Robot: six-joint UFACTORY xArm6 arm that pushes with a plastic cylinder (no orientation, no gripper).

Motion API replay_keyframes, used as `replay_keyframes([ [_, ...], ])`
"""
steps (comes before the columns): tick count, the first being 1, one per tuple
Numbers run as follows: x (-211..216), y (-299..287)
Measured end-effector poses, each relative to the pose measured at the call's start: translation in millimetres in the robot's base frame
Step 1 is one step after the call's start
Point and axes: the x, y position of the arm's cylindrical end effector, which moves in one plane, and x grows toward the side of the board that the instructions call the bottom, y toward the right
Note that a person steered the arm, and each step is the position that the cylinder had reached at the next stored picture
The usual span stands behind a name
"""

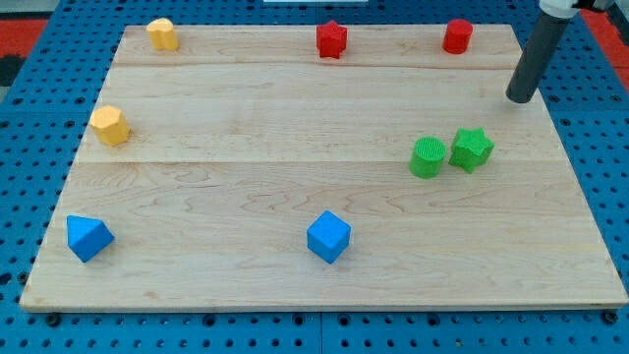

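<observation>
Camera view: a pale wooden board (295,197) is seen lying on a blue perforated counter (29,118), with eight small blocks spread over it.
Rod: a straight dark rod is seen entering from the view's upper right, tilted slightly, its upper end capped in white.
My tip (519,99): it is set down near the board's edge at about 2 o'clock from the board's centre; no block is touched by it.
Gripper: none is fitted, so neither a clenched nor a released state can be told.
Nearest blocks: the green star-shaped block (472,148) is found at about 7 o'clock from my tip, near but apart; the green cylinder (428,157) is placed just beside it at its 9 o'clock, the two touching or nearly so, which cannot be told.
Red cylinder (457,36): it is seen at about 10 o'clock from my tip, close to the board's far edge.
Red star-shaped block (332,39): it is placed at 12 o'clock on the board, well apart from the red cylinder.
Yellow blocks: one rounded yellow block (162,34) is seen at 11 o'clock by the far corner; a second faceted yellow block (110,126) is found at 9 o'clock.
Blue cube (328,237): it is set at 6 o'clock, near the board's near edge.
Blue angular block (88,237): it is seen at 8 o'clock, by the near left corner; its exact shape cannot be made out.
</observation>
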Motion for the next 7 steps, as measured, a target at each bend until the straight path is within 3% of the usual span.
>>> replay_keyframes([
  [7, -75.8, -30.1],
])
